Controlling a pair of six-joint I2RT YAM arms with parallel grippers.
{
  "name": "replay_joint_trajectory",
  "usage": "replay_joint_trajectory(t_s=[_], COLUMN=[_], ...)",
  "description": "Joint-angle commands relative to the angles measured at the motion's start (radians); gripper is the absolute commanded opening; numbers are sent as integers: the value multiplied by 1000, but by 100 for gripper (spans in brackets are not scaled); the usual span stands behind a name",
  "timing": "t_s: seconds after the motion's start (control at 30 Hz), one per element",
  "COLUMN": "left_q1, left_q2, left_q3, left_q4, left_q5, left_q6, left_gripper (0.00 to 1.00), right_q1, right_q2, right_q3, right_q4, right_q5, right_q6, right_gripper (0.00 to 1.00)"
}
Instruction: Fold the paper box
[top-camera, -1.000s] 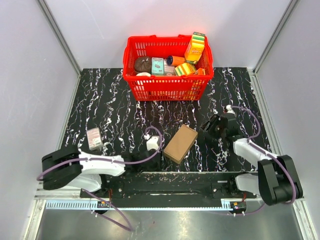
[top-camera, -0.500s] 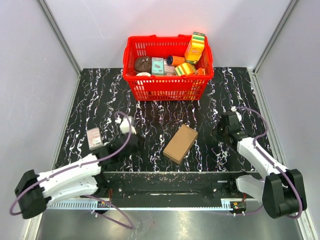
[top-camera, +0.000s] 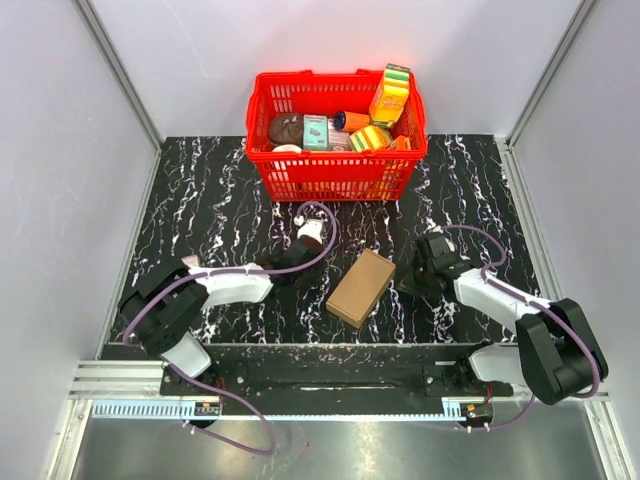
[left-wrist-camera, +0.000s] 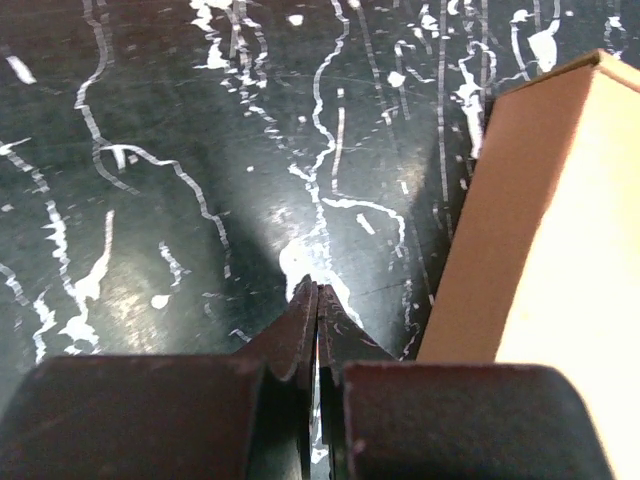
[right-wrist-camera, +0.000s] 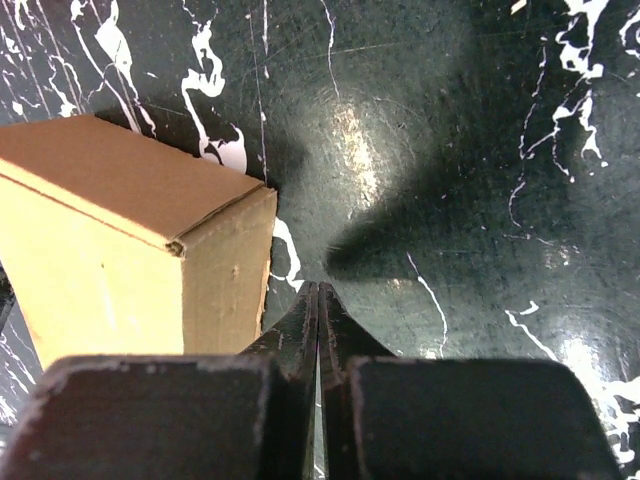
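Observation:
The paper box (top-camera: 361, 287) is a closed, slim brown carton lying flat and slanted on the black marbled table (top-camera: 210, 200), between my two arms. My left gripper (top-camera: 303, 258) is just to its left, shut with nothing in it. In the left wrist view the jaws (left-wrist-camera: 318, 288) meet over bare table, and the box (left-wrist-camera: 540, 230) fills the right side, apart from them. My right gripper (top-camera: 412, 280) is just right of the box, also shut and empty. In the right wrist view its tips (right-wrist-camera: 318, 288) rest beside the box's long right side.
A red plastic basket (top-camera: 335, 175) of colourful packages stands at the back centre, beyond the box. Grey walls enclose the table on the left, right and back. The arms' base rail (top-camera: 330, 375) runs along the near edge.
Both grippers have shut. The left arm swung out left, then came back in beside the box. The right gripper drew away, then returned to the box's right side. The box has not moved.

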Motion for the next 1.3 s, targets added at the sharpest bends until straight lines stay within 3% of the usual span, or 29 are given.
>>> replay_joint_trajectory(t_s=[0.0,0.23,0.6,0.77,0.9,0.93,1.0,1.03,1.13,1.27], left_q1=[5,-27,-82,-87,-73,-64,-44,-41,-38,-41], left_q2=[36,96,112,83,-16,-39,-119,-153,-292,-477], left_q3=[60,62,22,-22,-39,-39,-35,-33,-26,-24], left_q4=[122,221,281,242,72,26,-115,-157,-292,-415], left_q5=[111,252,289,241,43,13,-62,-85,-136,-124], left_q6=[33,54,37,1,-53,-82,-104,-114,-117,-104], left_gripper=[0,0,0,0,14,33,48,60,70,76], right_q1=[8,11,11,10,10,10,8,8,-4,-35], right_q2=[36,86,164,129,33,11,-55,-78,-168,-335], right_q3=[-6,-10,-1,-7,22,31,68,79,106,74], right_q4=[85,196,335,296,116,77,-42,-75,-163,-159], right_q5=[-22,-90,-194,-145,47,92,216,250,307,205], right_q6=[22,21,-12,-18,-13,-16,-22,-21,-45,-70], right_gripper=[0,0,1,3,19,32,52,69,82,96])
